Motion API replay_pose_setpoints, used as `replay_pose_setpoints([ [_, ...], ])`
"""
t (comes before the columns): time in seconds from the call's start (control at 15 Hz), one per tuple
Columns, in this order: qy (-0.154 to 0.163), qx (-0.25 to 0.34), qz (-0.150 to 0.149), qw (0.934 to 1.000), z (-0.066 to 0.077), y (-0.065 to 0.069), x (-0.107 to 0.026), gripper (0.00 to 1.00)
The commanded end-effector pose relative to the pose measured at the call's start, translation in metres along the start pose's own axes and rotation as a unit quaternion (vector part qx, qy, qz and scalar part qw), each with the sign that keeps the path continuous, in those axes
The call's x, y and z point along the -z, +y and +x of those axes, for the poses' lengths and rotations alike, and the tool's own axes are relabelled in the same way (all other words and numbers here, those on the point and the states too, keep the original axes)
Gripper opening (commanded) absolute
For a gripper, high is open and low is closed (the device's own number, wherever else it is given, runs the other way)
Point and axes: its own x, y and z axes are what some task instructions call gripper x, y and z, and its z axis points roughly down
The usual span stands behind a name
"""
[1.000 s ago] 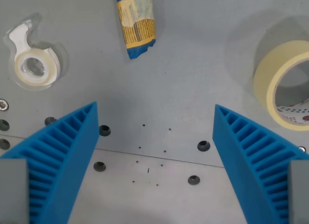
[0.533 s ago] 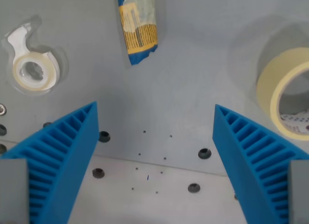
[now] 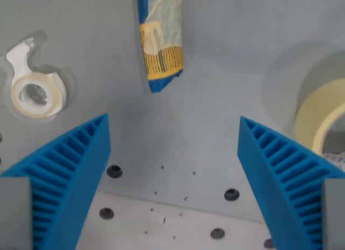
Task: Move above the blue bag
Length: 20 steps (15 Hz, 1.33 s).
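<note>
Grey table (image 3: 215, 72): one blue bag (image 3: 160, 40), two tape rolls (image 3: 34, 94).

No text, brand, number or sign can be read here. The blue bag (image 3: 160, 42) at 12 o'clock carries a yellow panel with dark vertical strokes that look like a barcode or fine print, too blurred to make out. The masking tape roll (image 3: 321, 119) at 3 o'clock shows a few dark specks on its inner core, not legible as characters.
</note>
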Motion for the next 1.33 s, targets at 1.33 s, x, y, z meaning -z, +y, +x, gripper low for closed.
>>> replay_pose_setpoints([
  [1.33,0.017,0.091,0.039,0.9950,0.048,-0.013,-0.075,1.00],
])
